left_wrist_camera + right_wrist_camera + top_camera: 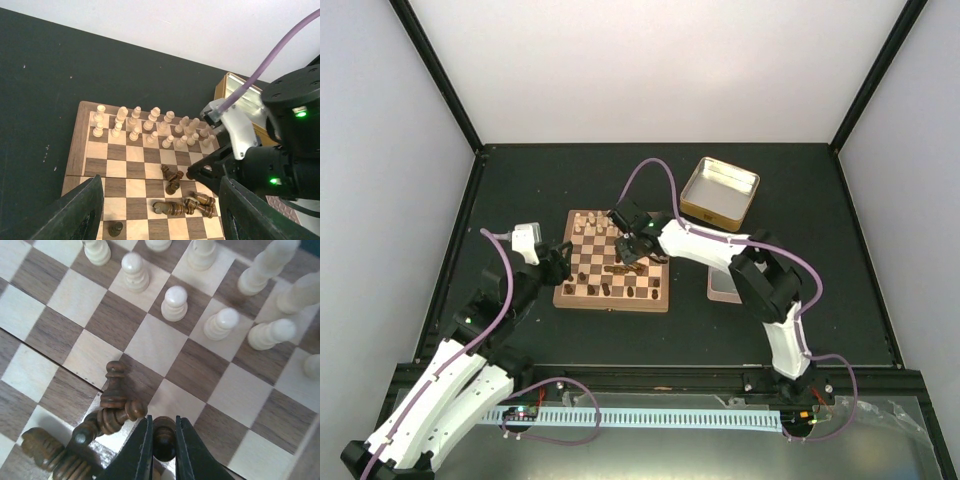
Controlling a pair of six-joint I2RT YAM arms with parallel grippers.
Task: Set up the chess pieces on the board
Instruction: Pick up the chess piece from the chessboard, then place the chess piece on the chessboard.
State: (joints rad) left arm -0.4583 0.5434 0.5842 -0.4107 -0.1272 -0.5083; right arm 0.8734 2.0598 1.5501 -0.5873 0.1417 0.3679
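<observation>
The wooden chessboard [612, 302] lies mid-table. Cream chessmen [135, 122] stand in its far rows. Dark brown chess pieces stand along its near row [610, 289], and several lie toppled in a heap at mid-board [182, 206], also in the right wrist view [112, 407]. My right gripper [164, 427] is shut on a dark brown chess piece [164, 437] just above the board beside the heap; it also shows from above [628, 250]. My left gripper [160, 220] is open and empty, hovering at the board's left side [558, 262].
An open gold metal tin [719, 193] sits behind the board to the right. A pale flat lid [722, 287] lies right of the board under the right arm. Dark mat surrounds the board.
</observation>
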